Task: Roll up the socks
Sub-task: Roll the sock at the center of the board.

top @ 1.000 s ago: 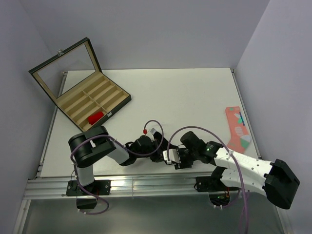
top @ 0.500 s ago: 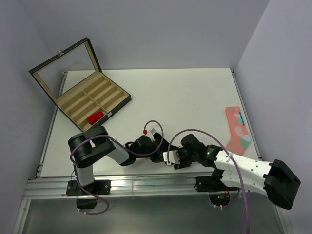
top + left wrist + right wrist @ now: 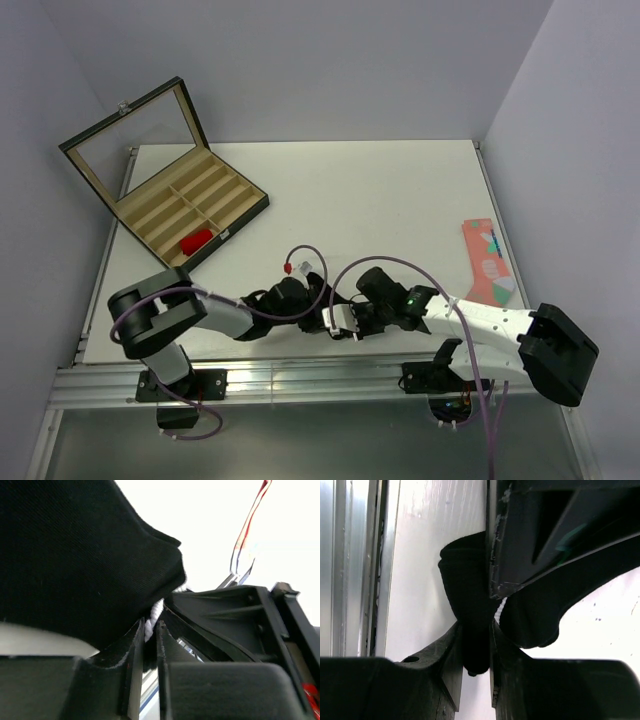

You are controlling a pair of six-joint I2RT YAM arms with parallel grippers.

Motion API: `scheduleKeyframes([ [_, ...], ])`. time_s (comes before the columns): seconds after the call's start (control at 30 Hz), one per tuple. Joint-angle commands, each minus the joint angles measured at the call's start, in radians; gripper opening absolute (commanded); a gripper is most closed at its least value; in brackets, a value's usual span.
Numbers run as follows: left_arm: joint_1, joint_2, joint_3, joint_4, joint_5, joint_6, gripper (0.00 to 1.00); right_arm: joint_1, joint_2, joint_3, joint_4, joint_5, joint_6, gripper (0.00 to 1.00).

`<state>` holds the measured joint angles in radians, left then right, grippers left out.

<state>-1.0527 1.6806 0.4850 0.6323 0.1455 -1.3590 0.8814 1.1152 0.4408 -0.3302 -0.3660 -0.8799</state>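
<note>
Both my grippers meet at the near side of the table (image 3: pixel 400 200): left gripper (image 3: pixel 150 630) pinching the black sock (image 3: pixel 75 555) at a white stripe, right gripper (image 3: pixel 475 645) clamped on its fold. The red sock (image 3: pixel 197 240) sits in the box (image 3: pixel 245 215).

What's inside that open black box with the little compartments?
A small red bundle, likely the rolled red sock, lies in a near compartment of the box. The other compartments show only beige lining. What is under the bundle is covered.
</note>
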Motion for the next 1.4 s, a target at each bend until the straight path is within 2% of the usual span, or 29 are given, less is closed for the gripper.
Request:
scheduleKeyframes([
  [0.0, -0.004, -0.128, -0.02, -0.152, -0.132, 0.066, 0.19, 0.005, 0.02, 0.01, -0.079, 0.013, 0.018, 0.18],
  [0.17, -0.004, -0.263, -0.014, -0.35, -0.288, 0.031, 0.27, 0.004, 0.034, 0.021, -0.086, 0.029, 0.039, 0.18],
  [0.27, -0.004, -0.277, -0.006, -0.463, -0.328, -0.003, 0.27, 0.004, 0.046, 0.024, -0.096, 0.036, 0.039, 0.17],
  [0.4, -0.004, -0.231, 0.009, -0.476, -0.337, -0.015, 0.27, 0.005, 0.034, 0.019, -0.096, 0.047, 0.042, 0.17],
  [0.5, -0.004, -0.217, 0.017, -0.465, -0.351, -0.014, 0.34, 0.004, 0.031, 0.021, -0.102, 0.048, 0.045, 0.17],
  [0.6, -0.004, -0.188, 0.069, -0.528, -0.371, 0.004, 0.41, 0.005, 0.032, 0.018, -0.104, 0.047, 0.05, 0.17],
  [0.77, -0.004, -0.087, 0.187, -0.629, -0.385, 0.043, 0.44, 0.005, 0.032, 0.024, -0.107, 0.044, 0.056, 0.17],
  [0.87, -0.001, -0.033, 0.225, -0.672, -0.379, 0.061, 0.36, 0.005, 0.031, 0.03, -0.113, 0.042, 0.061, 0.17],
  [0.97, 0.006, -0.012, 0.233, -0.665, -0.37, 0.078, 0.19, 0.007, 0.037, 0.041, -0.135, 0.038, 0.064, 0.17],
  [1.0, 0.01, -0.009, 0.233, -0.655, -0.365, 0.084, 0.09, 0.005, 0.037, 0.048, -0.141, 0.035, 0.065, 0.17],
  [1.07, 0.02, -0.001, 0.24, -0.645, -0.353, 0.107, 0.02, 0.007, 0.044, 0.064, -0.177, 0.022, 0.07, 0.17],
  [1.2, 0.036, 0.019, 0.267, -0.64, -0.328, 0.146, 0.0, 0.005, 0.09, 0.136, -0.268, -0.03, 0.075, 0.17],
  [1.37, 0.075, 0.06, 0.271, -0.521, -0.275, 0.181, 0.0, 0.004, 0.221, 0.219, -0.366, -0.138, 0.067, 0.17],
])
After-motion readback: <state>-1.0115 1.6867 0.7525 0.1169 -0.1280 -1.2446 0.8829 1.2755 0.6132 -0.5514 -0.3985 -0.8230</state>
